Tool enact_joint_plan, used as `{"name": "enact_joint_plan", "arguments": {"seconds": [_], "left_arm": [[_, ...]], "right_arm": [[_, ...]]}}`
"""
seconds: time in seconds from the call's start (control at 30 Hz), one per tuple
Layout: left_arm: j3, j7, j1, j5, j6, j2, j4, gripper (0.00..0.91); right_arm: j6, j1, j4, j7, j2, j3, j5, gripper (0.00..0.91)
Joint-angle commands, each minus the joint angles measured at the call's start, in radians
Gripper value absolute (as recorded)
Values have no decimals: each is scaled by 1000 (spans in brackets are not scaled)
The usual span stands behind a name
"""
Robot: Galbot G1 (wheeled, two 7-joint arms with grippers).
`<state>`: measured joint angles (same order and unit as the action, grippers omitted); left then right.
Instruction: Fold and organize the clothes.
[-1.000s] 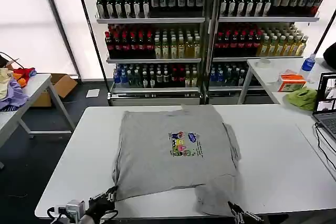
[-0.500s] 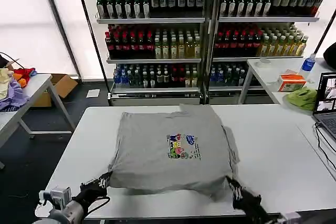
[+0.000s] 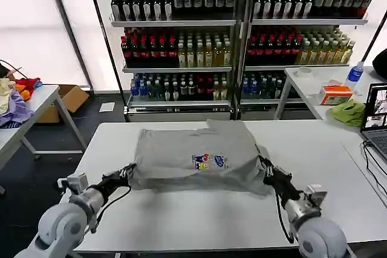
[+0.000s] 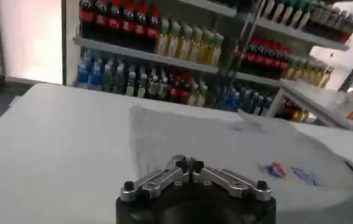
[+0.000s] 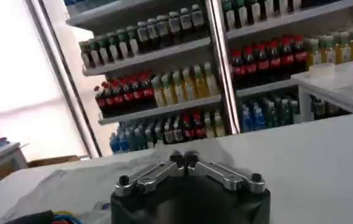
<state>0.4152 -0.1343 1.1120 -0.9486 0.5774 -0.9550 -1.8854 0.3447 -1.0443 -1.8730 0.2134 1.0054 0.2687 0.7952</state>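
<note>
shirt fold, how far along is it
Partway. Done: the shirt lies on the table, its near hem already lifted off the table. In hand: the left gripper and right gripper are opening to let go of the two near corners, after carrying that edge toward the collar. Left: laying the fold down, any further folds, and tidying.
</note>
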Motion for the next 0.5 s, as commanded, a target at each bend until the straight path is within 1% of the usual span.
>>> {"name": "enact_joint_plan", "arguments": {"seconds": [0.03,0.13,0.23,0.33,0.4,0.43,0.5], "left_arm": [[-100,96,-272,145,-2,-72,342,907],[-57,84,-207,147,-4,-44,271,907],[-13,63,-112,149,-4,-9,154,907],[5,25,-4,150,-1,2,54,907],[2,12,46,165,0,-10,22,907],[-2,4,60,174,0,-15,12,907],[-17,-9,76,205,0,-48,18,907]], "right_arm": [[52,221,182,-6,21,-125,-41,907],[55,169,130,-5,12,-85,-46,907],[81,67,58,9,-13,-30,-51,907],[156,-60,-15,57,-27,22,-106,907],[179,-123,-40,94,-31,37,-131,907],[198,-156,-56,126,-28,44,-147,907],[205,-193,-58,163,-16,48,-148,907]]}}
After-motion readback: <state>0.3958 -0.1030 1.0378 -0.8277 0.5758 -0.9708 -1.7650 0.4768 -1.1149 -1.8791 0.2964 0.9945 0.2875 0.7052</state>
